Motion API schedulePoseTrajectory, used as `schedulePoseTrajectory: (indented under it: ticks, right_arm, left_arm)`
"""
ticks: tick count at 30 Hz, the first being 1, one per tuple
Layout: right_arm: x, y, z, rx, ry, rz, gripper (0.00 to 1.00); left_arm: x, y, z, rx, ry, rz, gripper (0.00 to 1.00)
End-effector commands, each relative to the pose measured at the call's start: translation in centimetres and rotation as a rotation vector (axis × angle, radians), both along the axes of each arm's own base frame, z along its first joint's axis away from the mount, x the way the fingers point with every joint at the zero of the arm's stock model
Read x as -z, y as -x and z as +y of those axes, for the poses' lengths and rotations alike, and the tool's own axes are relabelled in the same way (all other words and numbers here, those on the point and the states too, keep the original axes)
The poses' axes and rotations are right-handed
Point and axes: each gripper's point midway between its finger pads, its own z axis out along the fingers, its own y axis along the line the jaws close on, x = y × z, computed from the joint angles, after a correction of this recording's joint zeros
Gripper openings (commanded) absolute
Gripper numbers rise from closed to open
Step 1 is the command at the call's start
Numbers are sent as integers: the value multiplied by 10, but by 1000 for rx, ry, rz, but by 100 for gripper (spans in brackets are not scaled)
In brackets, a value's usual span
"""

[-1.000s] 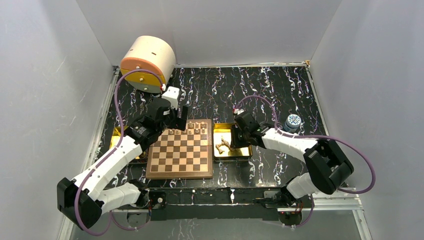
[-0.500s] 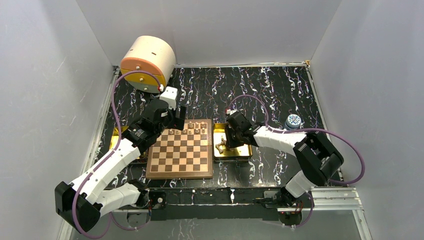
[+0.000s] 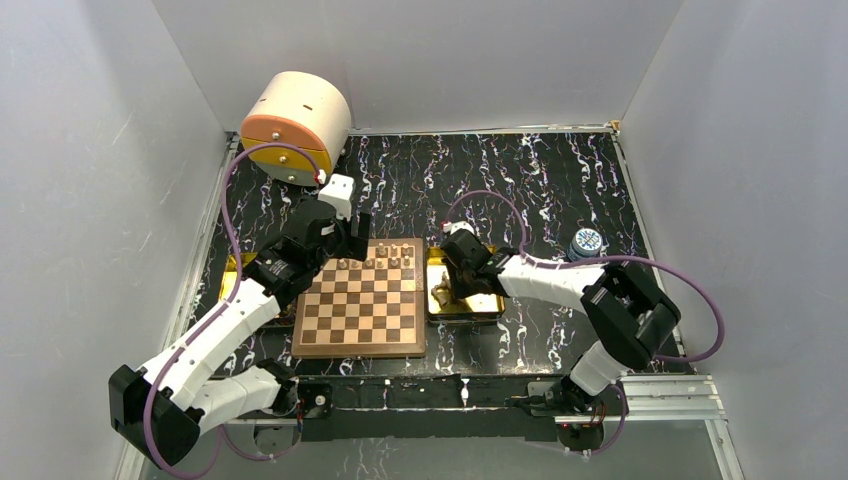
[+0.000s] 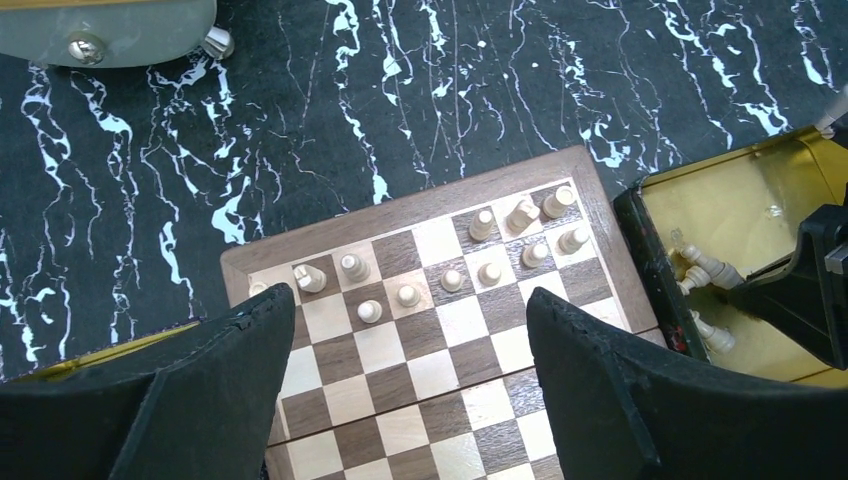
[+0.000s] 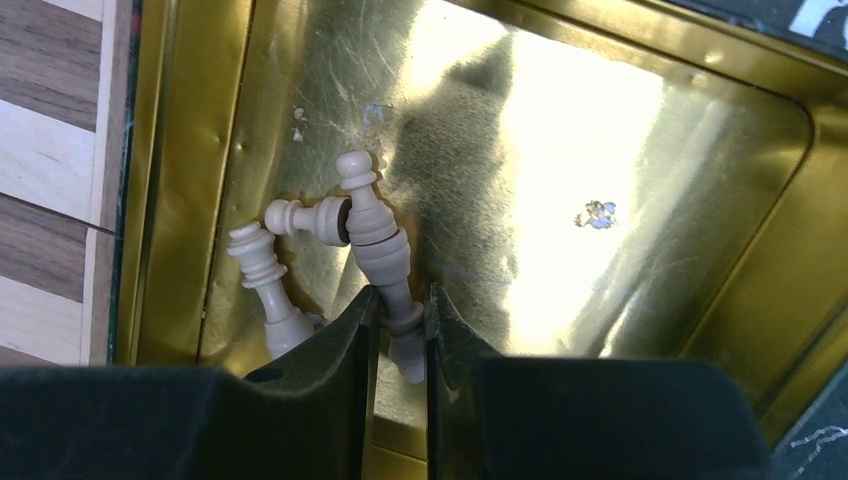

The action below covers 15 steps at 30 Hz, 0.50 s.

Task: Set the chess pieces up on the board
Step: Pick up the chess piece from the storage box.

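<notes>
left pincer (image 4: 410, 310): jaws wide apart, nothing between them, hanging above the far left part of the board (image 4: 470, 325).
right pincer (image 5: 400, 300): jaws clamped on the head end of a tall piece (image 5: 372, 235), down inside the gold tray (image 5: 600, 150).
tall piece: lying tilted, its base pointing away from the right pincer, its head end between the fingers (image 5: 345, 340).
chess pieces (image 4: 487, 272): about eleven stand upright on the two rows of the board just ahead of the left pincer, in one group toward each finger.
loose pieces (image 5: 262, 260): two lie on the tray floor just to the left of the right pincer, touching the tall piece.
board: flat on the dark marbled worktop (image 3: 520, 180), under the left pincer and just to the left of the right pincer, its edge against the tray.
</notes>
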Motion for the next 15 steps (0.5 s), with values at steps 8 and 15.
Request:
schedulePoseTrajectory:
  ticks: [8, 15]
  right_arm:
    - [-48, -9, -12, 20, -78, -180, 11]
    - [-77, 0, 0, -58, -255, -275, 10]
  left_arm:
    - [-15, 4, -41, 96, 205, 57, 77]
    - [-27, 21, -86, 227, 396, 211, 70]
